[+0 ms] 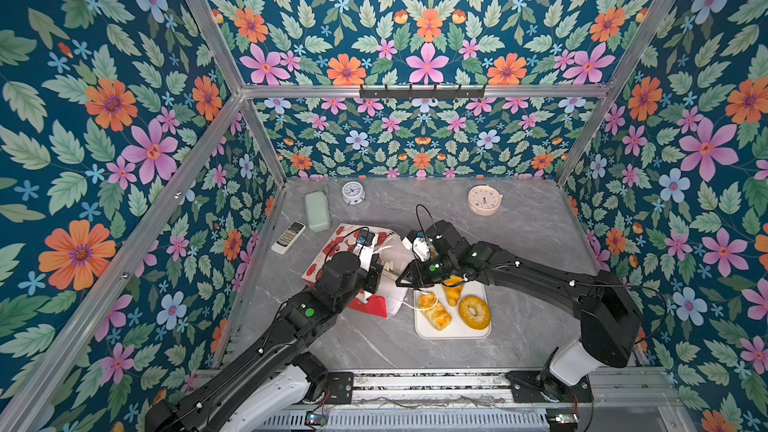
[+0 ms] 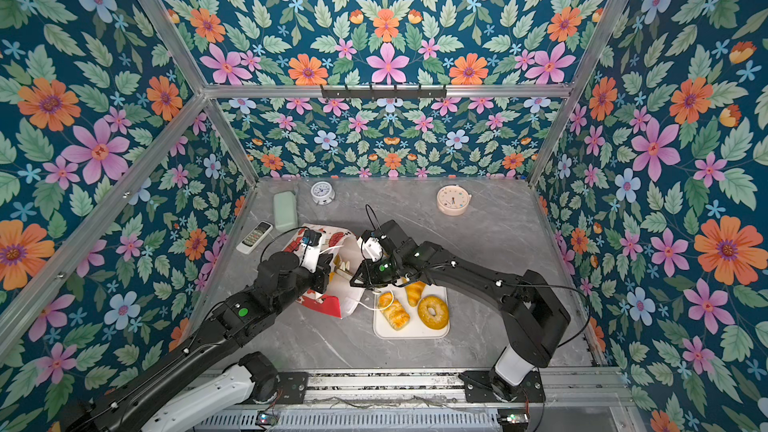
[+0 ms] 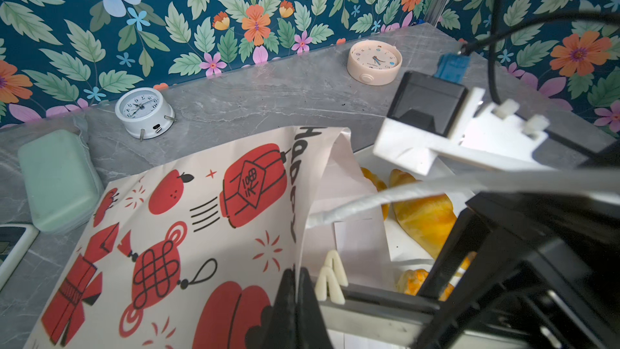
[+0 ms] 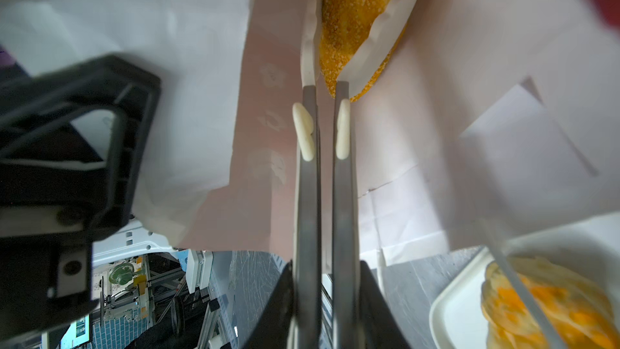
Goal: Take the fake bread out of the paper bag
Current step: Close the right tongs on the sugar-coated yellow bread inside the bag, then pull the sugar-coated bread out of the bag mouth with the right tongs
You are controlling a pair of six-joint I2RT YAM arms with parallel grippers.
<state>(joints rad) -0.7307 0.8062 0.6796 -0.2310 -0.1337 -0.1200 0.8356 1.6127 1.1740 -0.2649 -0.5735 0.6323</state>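
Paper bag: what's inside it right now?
The paper bag holds one seeded loaf, gripped by the right end effector. Deeper behind the loaf is covered; any further bread there cannot be seen.

A lab robot cell is indicated: floral panels (image 1: 104,118) are held in an aluminium frame (image 1: 291,91) (a mock room), and arm bases (image 1: 555,386) are bolted to a rail (image 1: 428,384).

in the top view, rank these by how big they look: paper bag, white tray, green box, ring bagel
1. paper bag, largest even though the arms partly cover it
2. white tray
3. green box and ring bagel: they look about alike, so not ranked
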